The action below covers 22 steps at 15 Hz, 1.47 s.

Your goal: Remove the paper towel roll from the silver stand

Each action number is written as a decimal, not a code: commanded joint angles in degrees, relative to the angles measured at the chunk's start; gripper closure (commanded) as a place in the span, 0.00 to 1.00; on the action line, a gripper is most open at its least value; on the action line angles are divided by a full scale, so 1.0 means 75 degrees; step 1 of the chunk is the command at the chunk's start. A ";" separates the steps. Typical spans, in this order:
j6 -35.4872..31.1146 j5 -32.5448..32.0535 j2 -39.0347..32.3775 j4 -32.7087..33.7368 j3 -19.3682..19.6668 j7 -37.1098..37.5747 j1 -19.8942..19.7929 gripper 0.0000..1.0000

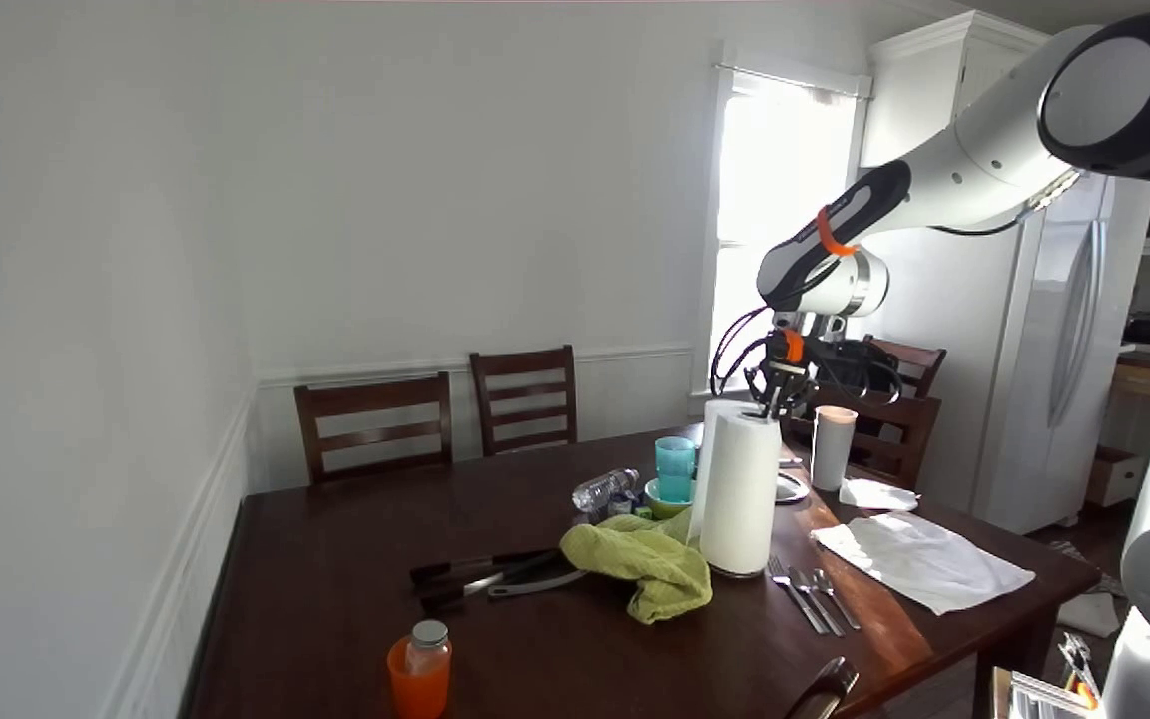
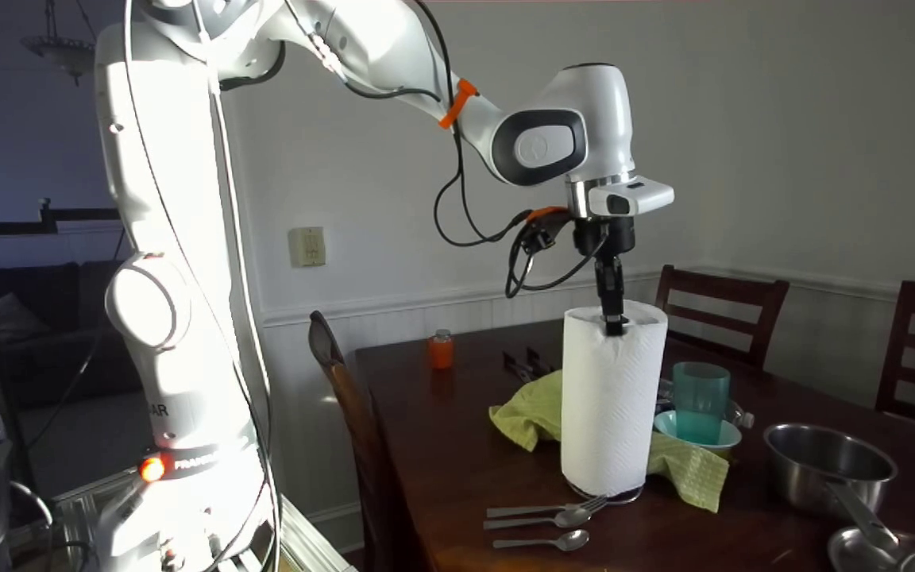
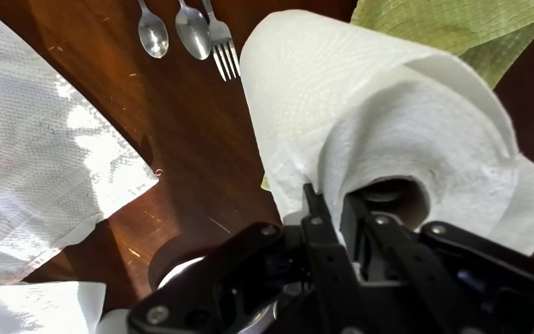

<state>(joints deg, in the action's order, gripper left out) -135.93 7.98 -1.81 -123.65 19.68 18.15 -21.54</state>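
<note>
The paper towel roll (image 2: 612, 405) stands tall on the brown table (image 1: 335, 619); a bit of the silver stand (image 2: 627, 499) peeks out from under it, so the roll is on the stand; the robot arm (image 2: 378, 48) reaches over, and the gripper (image 3: 329, 197) points down at the top of the roll; in the wrist view one finger (image 3: 314, 204) is on the outside of the paper and one is at the round hole in the middle; the two pinch the side of the roll between them, and in an exterior view the paper looks wrinkled there.

In an exterior view a fork (image 2: 538, 509) and two spoons (image 2: 572, 518) lie near and to the left of the roll, with the fork closest to it; a green cloth (image 2: 527, 409) lies behind the roll and shows on its left and its right; farther back, to the right, a blue cup (image 2: 700, 397) sits in a bowl (image 2: 723, 439); a metal pot (image 2: 793, 469) is more to the right; an orange cup (image 2: 442, 355) with a small jar (image 2: 442, 335) in it is at the far left.

In an exterior view a white sheet (image 1: 919, 559) lies flat to the right of the roll; a clear bottle (image 1: 603, 489) lies on its side, far and to the left.
</note>
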 commanded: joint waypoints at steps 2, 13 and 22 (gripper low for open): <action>0.0235 0.0126 0.0397 0.0137 0.0052 -0.0078 0.0047 0.97; 0.1093 -0.0136 0.0893 0.0819 0.0044 -0.0071 0.0029 0.97; 0.1880 -0.0192 0.1062 0.1591 0.0038 -0.0192 0.0038 0.88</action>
<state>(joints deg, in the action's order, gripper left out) -122.05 6.50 6.32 -112.02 19.67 16.77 -21.51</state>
